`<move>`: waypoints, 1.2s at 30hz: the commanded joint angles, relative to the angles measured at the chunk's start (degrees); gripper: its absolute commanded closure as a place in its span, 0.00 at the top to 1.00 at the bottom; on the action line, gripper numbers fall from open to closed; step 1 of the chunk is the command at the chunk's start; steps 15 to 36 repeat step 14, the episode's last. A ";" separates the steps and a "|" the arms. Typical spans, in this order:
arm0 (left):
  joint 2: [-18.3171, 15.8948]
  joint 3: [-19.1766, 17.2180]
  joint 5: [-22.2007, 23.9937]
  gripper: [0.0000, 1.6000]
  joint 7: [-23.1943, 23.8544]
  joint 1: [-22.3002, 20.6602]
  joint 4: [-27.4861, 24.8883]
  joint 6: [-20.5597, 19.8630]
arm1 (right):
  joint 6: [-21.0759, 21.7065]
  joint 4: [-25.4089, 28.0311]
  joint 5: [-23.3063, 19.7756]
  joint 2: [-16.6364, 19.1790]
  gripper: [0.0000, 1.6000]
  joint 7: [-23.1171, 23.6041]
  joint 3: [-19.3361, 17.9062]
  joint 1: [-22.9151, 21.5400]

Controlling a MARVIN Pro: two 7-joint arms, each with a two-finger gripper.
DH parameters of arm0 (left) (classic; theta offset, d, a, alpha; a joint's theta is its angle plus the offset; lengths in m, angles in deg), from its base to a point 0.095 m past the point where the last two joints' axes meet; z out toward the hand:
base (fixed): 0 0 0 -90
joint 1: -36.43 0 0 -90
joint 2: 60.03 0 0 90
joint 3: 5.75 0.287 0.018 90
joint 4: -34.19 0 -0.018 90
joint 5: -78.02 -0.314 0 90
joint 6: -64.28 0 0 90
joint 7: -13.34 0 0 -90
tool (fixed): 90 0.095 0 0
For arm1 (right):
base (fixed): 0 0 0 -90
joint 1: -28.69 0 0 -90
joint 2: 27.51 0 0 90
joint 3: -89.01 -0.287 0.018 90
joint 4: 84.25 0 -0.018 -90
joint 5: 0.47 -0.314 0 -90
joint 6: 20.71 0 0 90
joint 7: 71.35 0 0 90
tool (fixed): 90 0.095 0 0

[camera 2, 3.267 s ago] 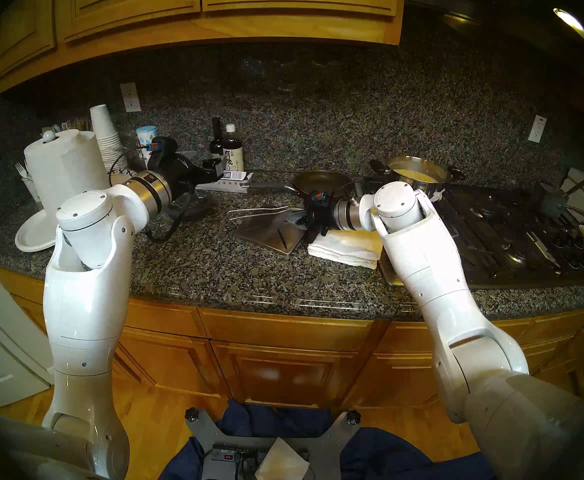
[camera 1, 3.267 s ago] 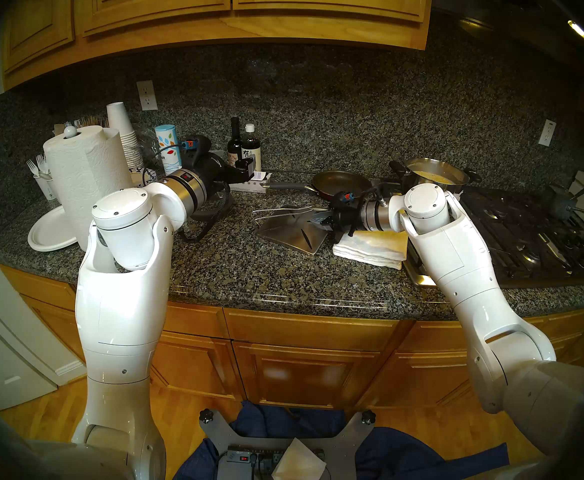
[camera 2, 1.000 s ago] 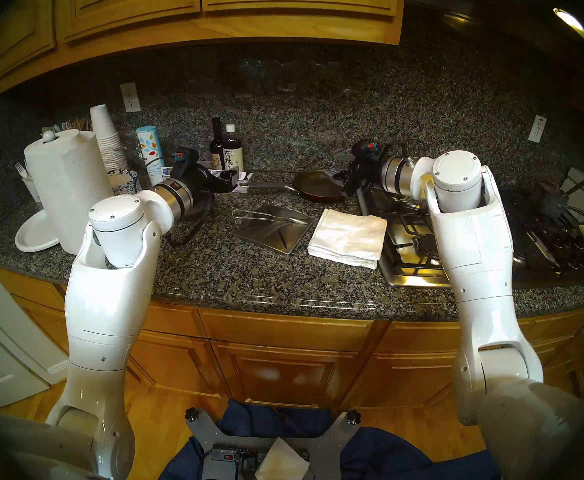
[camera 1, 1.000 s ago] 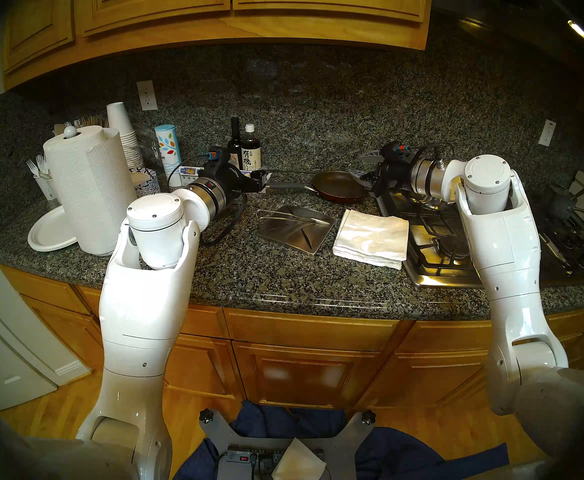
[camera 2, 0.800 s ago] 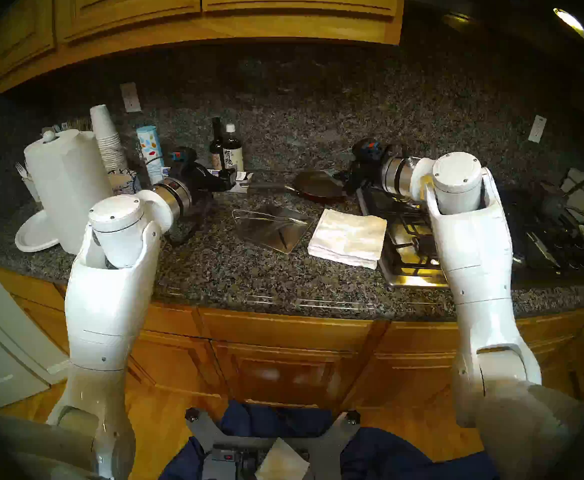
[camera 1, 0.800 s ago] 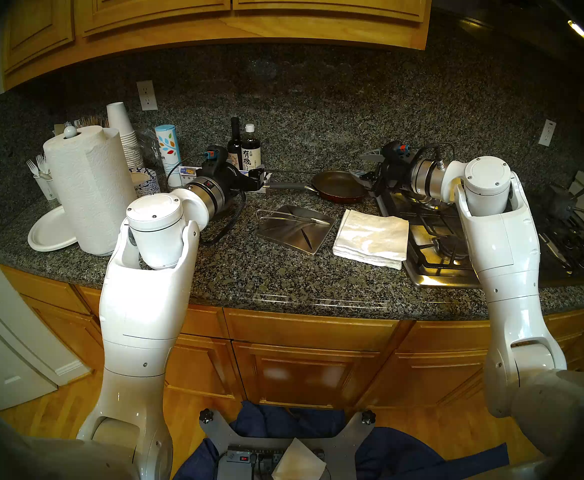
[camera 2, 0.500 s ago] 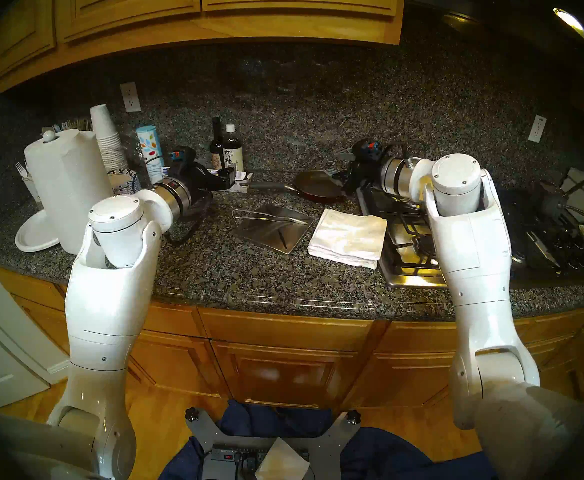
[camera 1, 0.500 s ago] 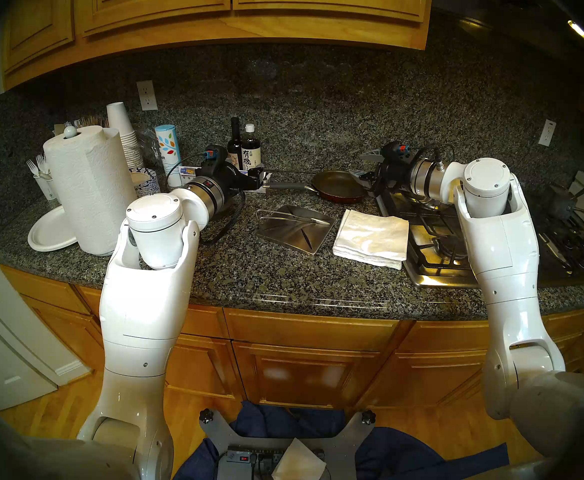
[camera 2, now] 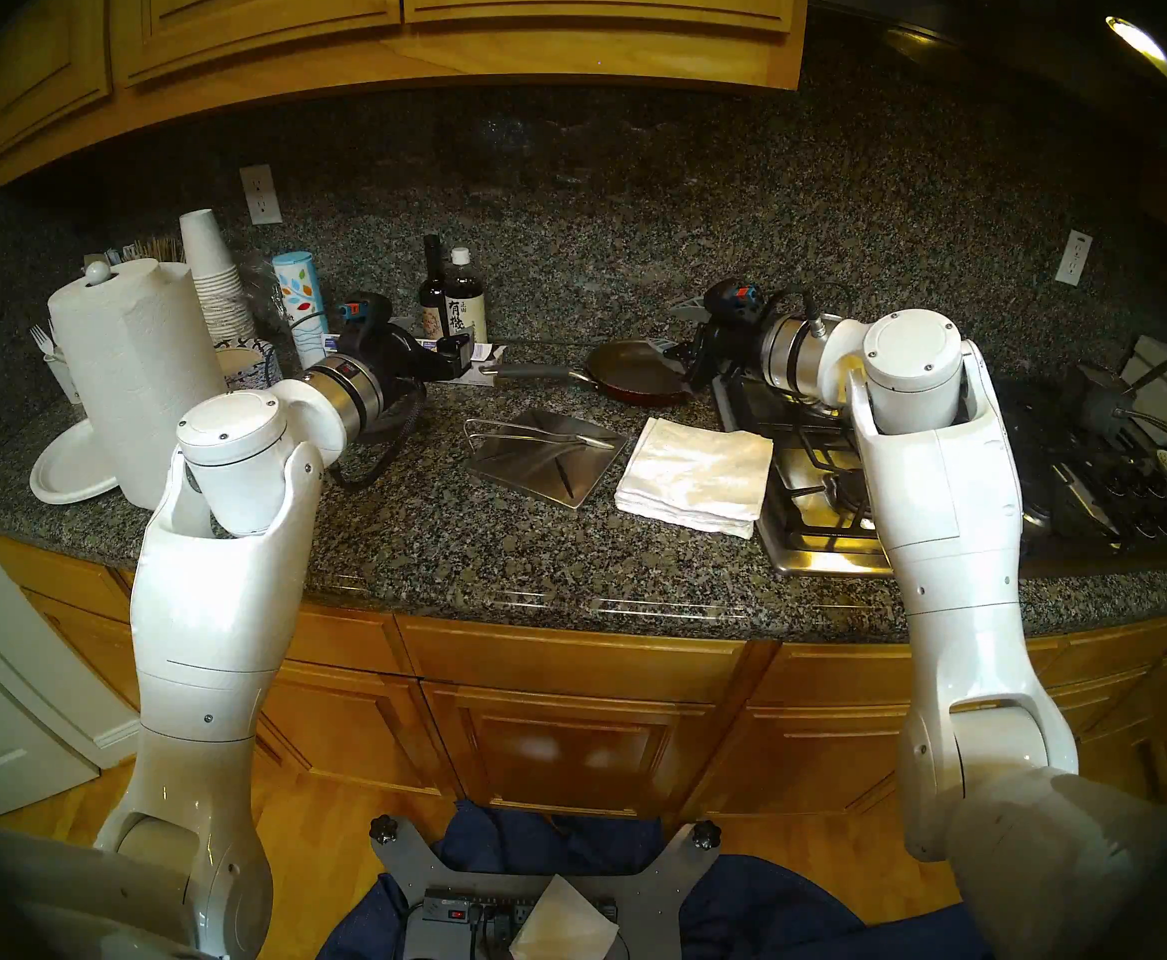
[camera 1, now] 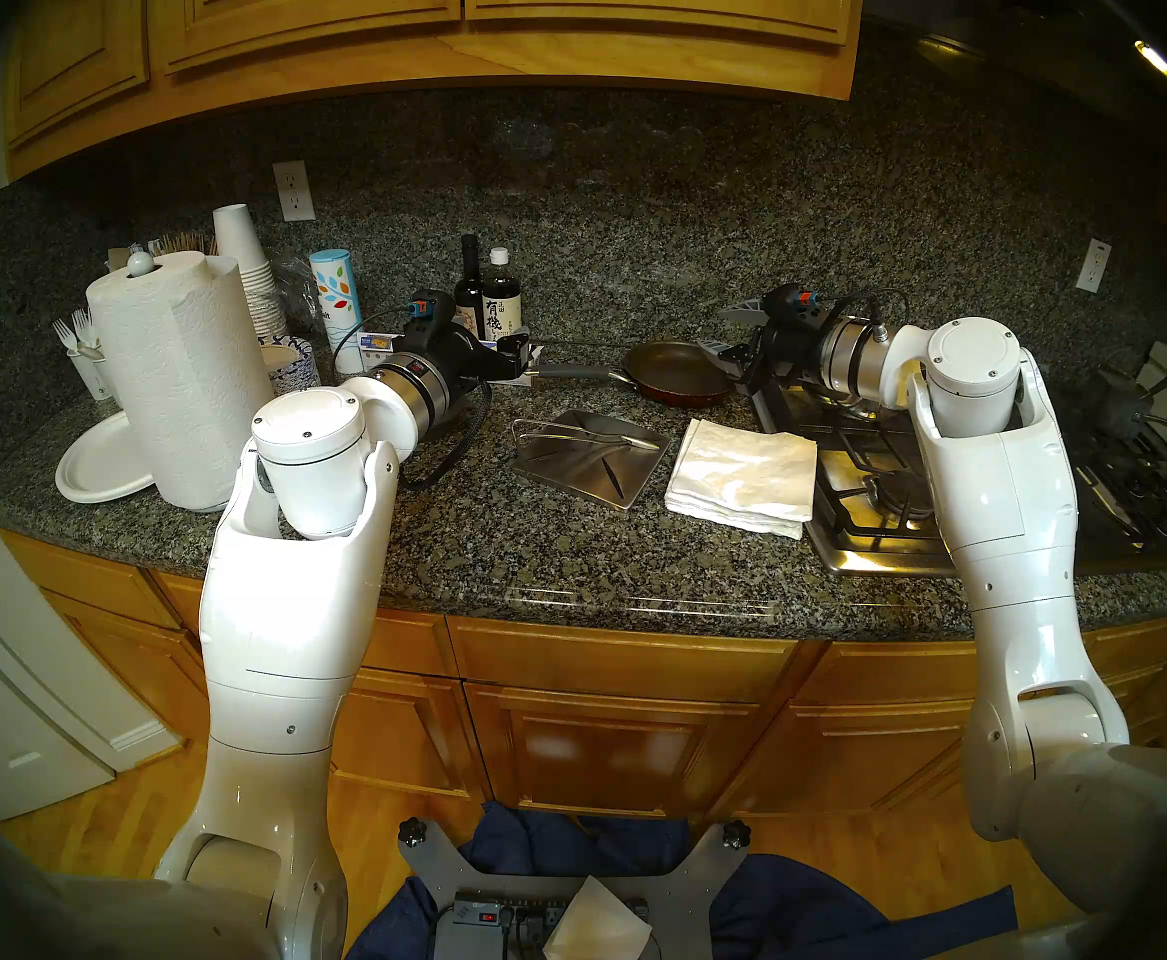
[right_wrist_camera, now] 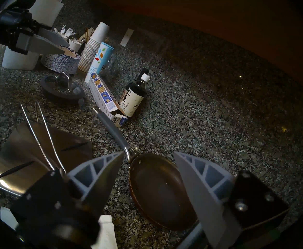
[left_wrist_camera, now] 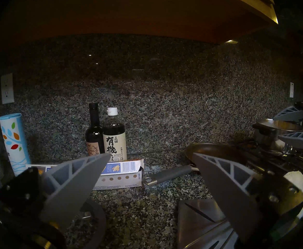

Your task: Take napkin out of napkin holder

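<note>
Centre of the head view: the napkin (camera 1: 741,472) lies on the desk (camera 1: 567,557) just right of the bare napkin holder (camera 1: 591,456), so I judge removal done. My left hand (left_wrist_camera: 150,162) and right hand (right_wrist_camera: 148,160) hover open, empty. Legible at lower left of the left wrist view: "ROYAL" on the oil bottle (left_wrist_camera: 93,133); "有機" on the soy bottle (left_wrist_camera: 114,137).

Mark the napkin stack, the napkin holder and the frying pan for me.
napkin stack (camera 1: 743,474): head left view, top sheet's middle.
napkin holder (camera 1: 570,470): head left view, bare steel plate.
frying pan (camera 1: 679,372): head left view, inside of bowl.
</note>
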 commanded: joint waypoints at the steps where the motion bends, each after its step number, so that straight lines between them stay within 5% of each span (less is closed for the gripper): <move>1: 0.10 -0.08 0.01 1.00 0.03 -1.96 -1.59 1.13 | -0.16 1.66 0.03 0.19 0.72 -0.65 -0.78 -1.69; 36: 0.16 -0.14 -0.06 1.00 0.13 -1.96 -1.58 1.15 | -0.17 1.68 0.01 0.22 0.72 -0.68 -0.77 -1.68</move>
